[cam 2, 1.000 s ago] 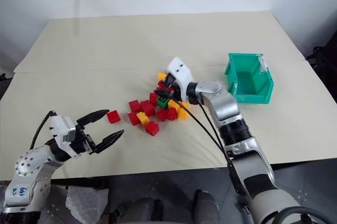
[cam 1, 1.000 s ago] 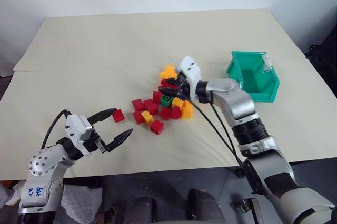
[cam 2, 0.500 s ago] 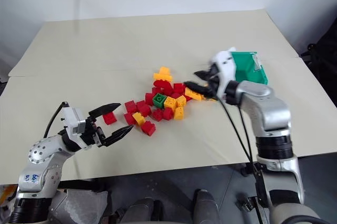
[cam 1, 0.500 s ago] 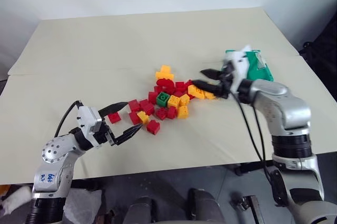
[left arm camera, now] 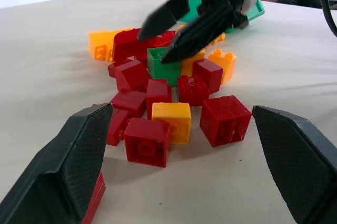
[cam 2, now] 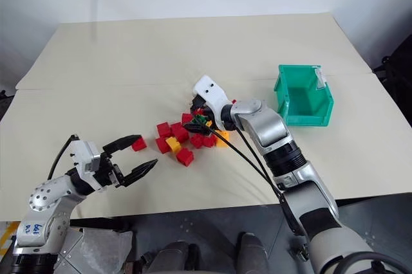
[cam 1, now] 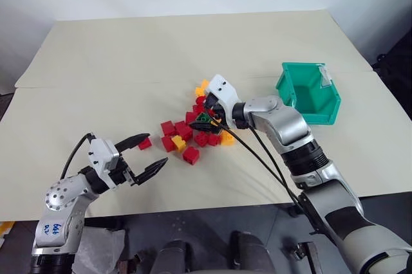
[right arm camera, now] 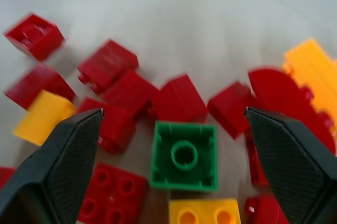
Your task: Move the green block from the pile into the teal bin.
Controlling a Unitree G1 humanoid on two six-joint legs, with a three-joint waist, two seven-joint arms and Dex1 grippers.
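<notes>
The green block (right arm camera: 183,155) lies studs-down in the middle of the pile (cam 1: 183,134) of red and yellow-orange bricks at the table's centre. My right gripper (cam 1: 206,119) is low over the pile and open, its black fingers (right arm camera: 58,166) standing wide on either side of the green block without touching it. The left wrist view shows that gripper (left arm camera: 152,47) just above the green block (left arm camera: 160,66). The teal bin (cam 1: 317,114) stands empty to the right of the pile. My left gripper (cam 1: 156,149) is open near the front left, facing the pile.
A lone red brick (cam 1: 144,143) lies just left of the pile, by my left gripper's upper finger. The cream table (cam 1: 129,55) runs wide behind the pile. The right arm's black cables (cam 1: 264,161) hang over the table's front right.
My right gripper swung from beside the teal bin back left and down onto the pile, with its jaws wider apart. The green block stayed in the pile. The left gripper kept its place.
</notes>
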